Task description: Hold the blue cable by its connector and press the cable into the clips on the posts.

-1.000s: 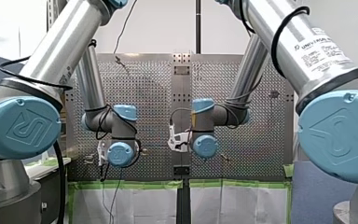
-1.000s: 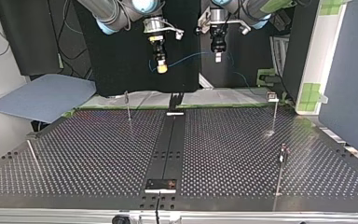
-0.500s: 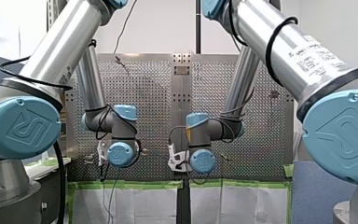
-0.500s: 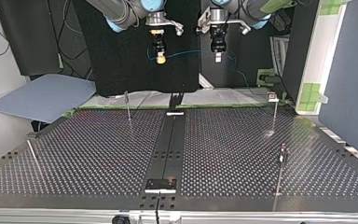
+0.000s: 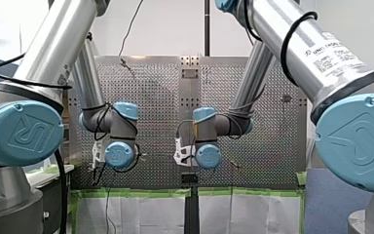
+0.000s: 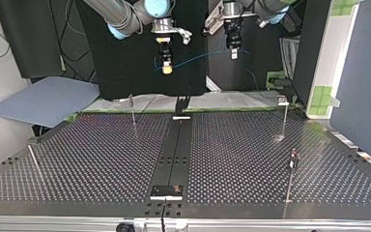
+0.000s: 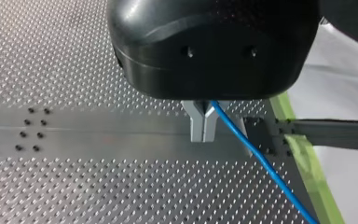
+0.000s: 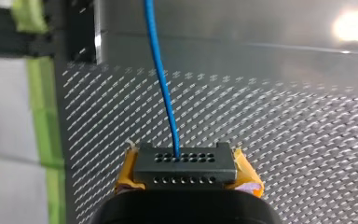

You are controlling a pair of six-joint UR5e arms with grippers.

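Several posts (image 6: 290, 176) are seen on the top view's worktop (image 6: 101, 159). Beyond, over its far edge, the connector (image 8: 185, 159) is clamped in the right tool's (image 8: 186, 171) yellow pads (image 8: 246, 173), and the blue cable (image 7: 256, 156) is pinched between the left tool's (image 7: 204, 130) metal fingers (image 7: 197, 126).

Clips (image 6: 282, 100) on the posts (image 6: 284, 121) too small to read; blue cable (image 7: 261, 158) cut by the left wrist view's edge.

Perforated table (image 6: 92, 154), thin upright posts (image 6: 132, 108), dark centre strip (image 6: 174, 145)
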